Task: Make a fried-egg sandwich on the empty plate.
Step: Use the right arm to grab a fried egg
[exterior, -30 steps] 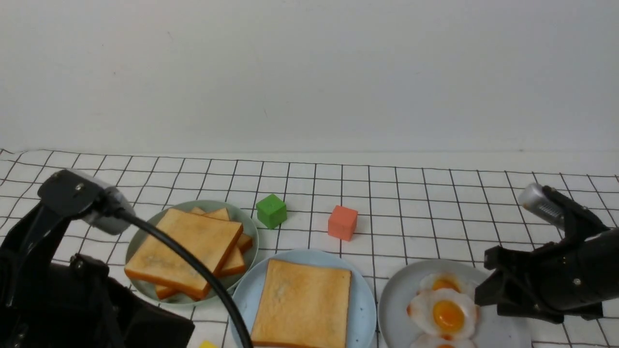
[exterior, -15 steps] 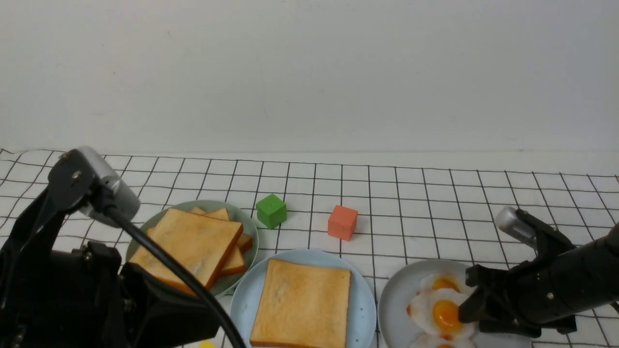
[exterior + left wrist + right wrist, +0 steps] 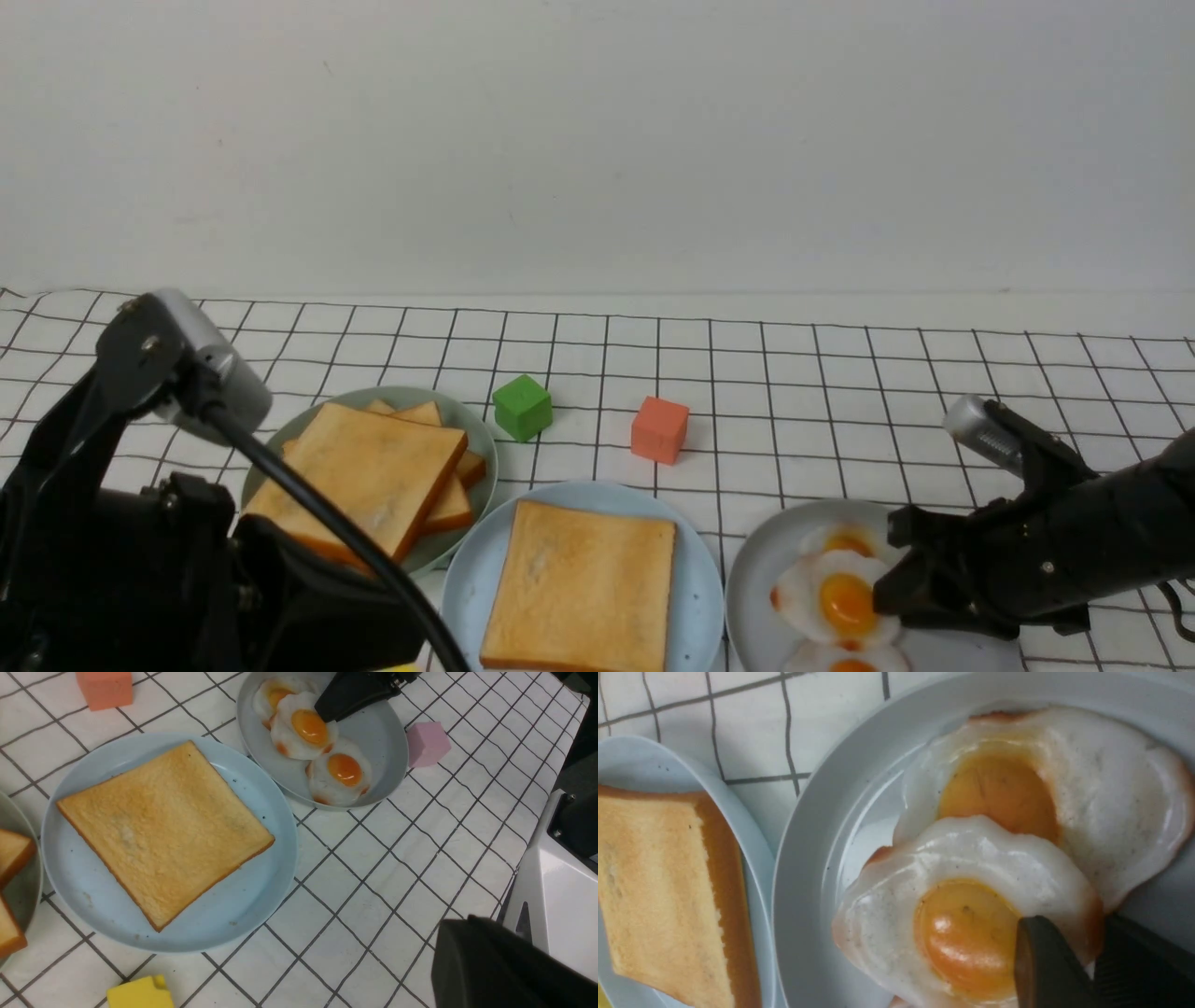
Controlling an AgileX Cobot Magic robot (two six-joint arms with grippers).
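Observation:
The light-blue plate [image 3: 700, 560] sits at front centre and holds one flat golden toast slice [image 3: 579, 588] with nothing on top. Both show in the left wrist view, plate [image 3: 261, 891] and toast [image 3: 163, 826]. To its right, a grey plate [image 3: 747, 597] carries three fried eggs. My right gripper [image 3: 887, 588] is closing on the edge of the middle egg [image 3: 836, 602]. The right wrist view shows its fingers [image 3: 1097, 952] closing on that egg's browned rim [image 3: 962, 924]. My left gripper [image 3: 490, 961] is shut and empty, above the cloth near the table's front edge.
A sage-green plate [image 3: 467, 420] at the left holds a loose pile of toast [image 3: 373, 476], partly behind my left arm [image 3: 140, 579]. A green cube [image 3: 523, 407] and an orange cube [image 3: 660, 429] stand behind the blue plate. Pink [image 3: 427, 742] and yellow [image 3: 140, 991] blocks lie on the cloth.
My right gripper has moved left and down onto the grey plate and is closing on the middle egg's edge; the egg shifted slightly left. My left arm rose and moved right, then stayed still.

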